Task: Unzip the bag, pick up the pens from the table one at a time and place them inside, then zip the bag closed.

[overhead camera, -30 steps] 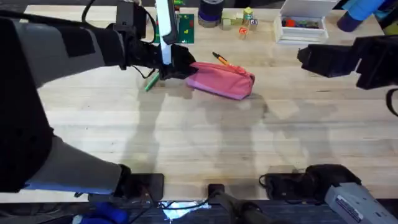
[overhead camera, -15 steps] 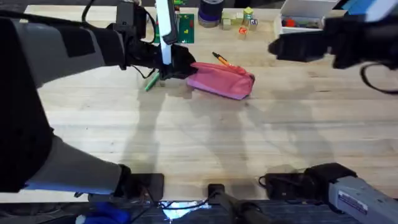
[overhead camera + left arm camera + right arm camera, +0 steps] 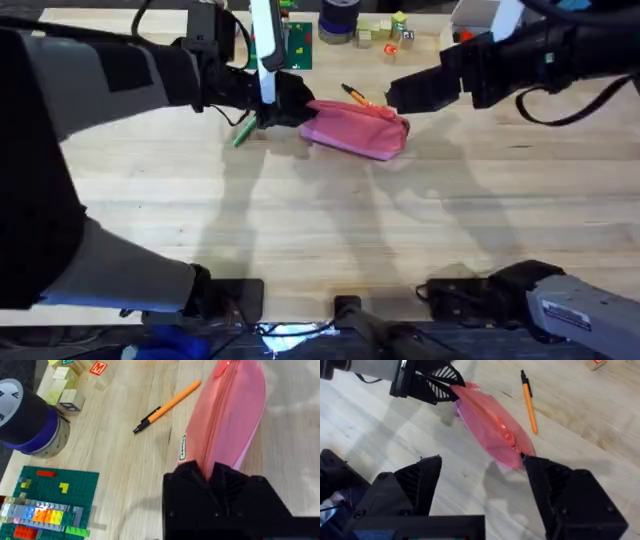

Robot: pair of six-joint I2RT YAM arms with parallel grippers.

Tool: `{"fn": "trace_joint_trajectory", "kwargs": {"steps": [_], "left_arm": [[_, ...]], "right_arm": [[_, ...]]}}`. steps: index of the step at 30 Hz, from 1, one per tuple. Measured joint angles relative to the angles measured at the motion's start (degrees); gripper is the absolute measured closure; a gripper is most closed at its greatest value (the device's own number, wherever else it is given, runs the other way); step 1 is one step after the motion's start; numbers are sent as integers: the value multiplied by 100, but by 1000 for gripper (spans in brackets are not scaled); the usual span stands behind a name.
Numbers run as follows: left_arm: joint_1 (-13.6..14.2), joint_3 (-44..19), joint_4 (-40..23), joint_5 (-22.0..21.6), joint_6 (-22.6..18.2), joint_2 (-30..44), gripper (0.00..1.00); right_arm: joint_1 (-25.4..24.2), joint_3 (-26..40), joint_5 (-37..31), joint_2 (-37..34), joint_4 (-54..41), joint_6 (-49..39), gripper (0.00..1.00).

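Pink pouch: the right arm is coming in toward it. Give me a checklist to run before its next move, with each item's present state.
1. Left gripper clamped on one end of the pink pouch: ok.
2. Right gripper open, pouch between its fingers in the wrist view: ok.
3. Zipper pull located: cannot tell.
4. Pouch unzipped: not ok, seam looks closed.
5. Orange pen lying loose on the table beside the pouch: ok.
6. Green pen reachable: cannot tell, partly under the left arm.

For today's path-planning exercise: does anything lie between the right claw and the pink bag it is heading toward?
Nothing visible does. The right claw hovers open above the bag's far end, with only air between them. The orange pen lies just behind the bag, off that path. The left claw pinches the opposite end.
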State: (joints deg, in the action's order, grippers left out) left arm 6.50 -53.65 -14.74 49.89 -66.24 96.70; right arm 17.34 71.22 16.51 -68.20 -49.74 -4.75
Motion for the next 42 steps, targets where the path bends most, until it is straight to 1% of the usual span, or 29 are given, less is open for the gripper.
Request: {"fn": "trace_joint_trajectory", "kwargs": {"steps": [5,23,28,36,42], "left_arm": [[0,0,2,0,0,0,957],[0,0,0,-1,0,0,957],[0,0,0,0,0,0,957],[1,0,1,-1,0,0,957],[1,0,1,-1,0,0,957]], "right_arm": [[0,0,-4,0,-135,0,6],[0,1,-19,-88,-131,-59,6],[0,7,-19,-457,-70,-205,6],[0,9,-22,-1141,452,-282,6],[0,9,-22,-1677,637,-302,6]]}}
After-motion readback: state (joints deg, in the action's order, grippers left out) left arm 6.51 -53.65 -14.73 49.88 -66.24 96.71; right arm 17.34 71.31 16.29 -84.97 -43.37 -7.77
